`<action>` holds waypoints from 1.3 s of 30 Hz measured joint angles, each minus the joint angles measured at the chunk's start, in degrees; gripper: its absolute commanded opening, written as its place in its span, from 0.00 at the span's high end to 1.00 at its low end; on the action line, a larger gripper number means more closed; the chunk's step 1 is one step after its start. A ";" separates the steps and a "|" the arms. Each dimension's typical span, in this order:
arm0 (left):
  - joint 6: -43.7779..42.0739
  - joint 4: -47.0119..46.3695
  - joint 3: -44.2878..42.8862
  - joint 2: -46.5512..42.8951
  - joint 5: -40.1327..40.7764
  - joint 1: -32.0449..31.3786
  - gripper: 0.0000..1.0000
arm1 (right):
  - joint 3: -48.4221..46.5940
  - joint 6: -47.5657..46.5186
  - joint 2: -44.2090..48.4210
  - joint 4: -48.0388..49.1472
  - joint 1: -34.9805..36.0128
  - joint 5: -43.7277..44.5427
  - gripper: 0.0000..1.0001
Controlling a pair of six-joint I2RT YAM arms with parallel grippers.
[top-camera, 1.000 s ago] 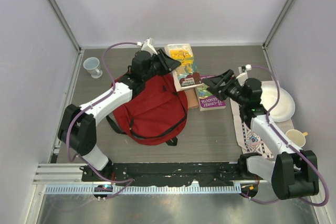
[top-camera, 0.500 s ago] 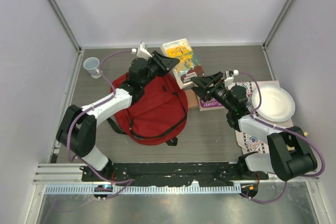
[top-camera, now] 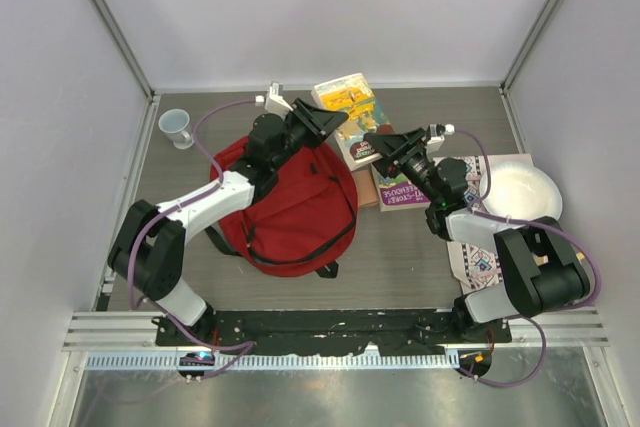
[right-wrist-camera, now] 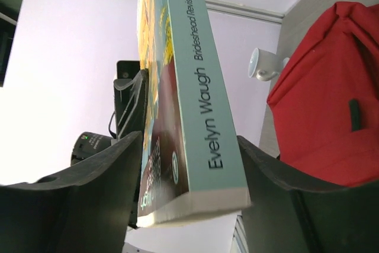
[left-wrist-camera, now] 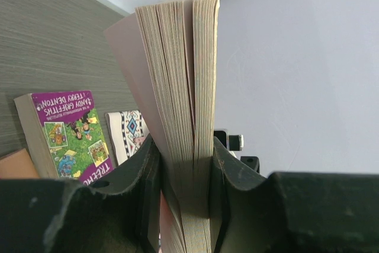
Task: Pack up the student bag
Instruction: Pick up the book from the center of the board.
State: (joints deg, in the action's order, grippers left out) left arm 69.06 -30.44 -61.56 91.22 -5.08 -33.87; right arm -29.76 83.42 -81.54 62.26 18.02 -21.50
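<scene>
**Mid-air handover above the worktop (top-camera: 400,257).** Your left pincer (top-camera: 318,119) is clamped on the page edge of a paperback (top-camera: 345,107). It holds the book up just past the top of the red backpack (top-camera: 290,202), which lies flat at left-centre under the left arm. Your right pincer (top-camera: 388,152) meets the book's other end with its fingers apart, one on either side of the spine, and no firm clamp shows.

By the look of it, packing has barely begun. No book can be seen inside the bag, and from above you cannot tell whether its main zip is open. A purple book (top-camera: 402,187) lies on the worktop just right of the bag, beside a brown one (top-camera: 365,192). A cup (top-camera: 178,128), a plate (top-camera: 525,192) and a patterned cloth (top-camera: 478,247) lie around. Whether they belong in the bag is not clear.

Only the right wrist view reads the spine, "Evelyn Waugh, Brideshead Revisited", and shows the right fingers standing off it. Only the left wrist view shows the pages squeezed tight between the left fingers. Only the overhead view takes in both arms, book and bag together.
</scene>
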 measured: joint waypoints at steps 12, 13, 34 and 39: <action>1.03 -0.61 0.85 0.00 0.48 -0.55 1.00 | -0.55 2.38 -1.33 4.31 0.92 0.90 0.47; 1.01 -0.61 0.85 0.00 0.52 -0.57 1.00 | -0.55 2.49 -1.33 4.31 0.96 1.05 0.51; -18.34 17.55 -1.88 -6.08 3.21 -0.63 0.12 | 0.00 -11.50 16.22 -25.40 0.07 7.93 0.99; -29.16 27.06 -3.39 -10.16 2.60 -0.66 0.11 | -2.08 -18.29 19.47 -41.22 -3.72 9.90 0.99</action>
State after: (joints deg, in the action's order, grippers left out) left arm 39.90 -3.38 -64.95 81.06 -2.48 -34.52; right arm -31.83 65.12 -62.06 21.04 14.31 -11.60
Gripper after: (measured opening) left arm 0.886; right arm 0.330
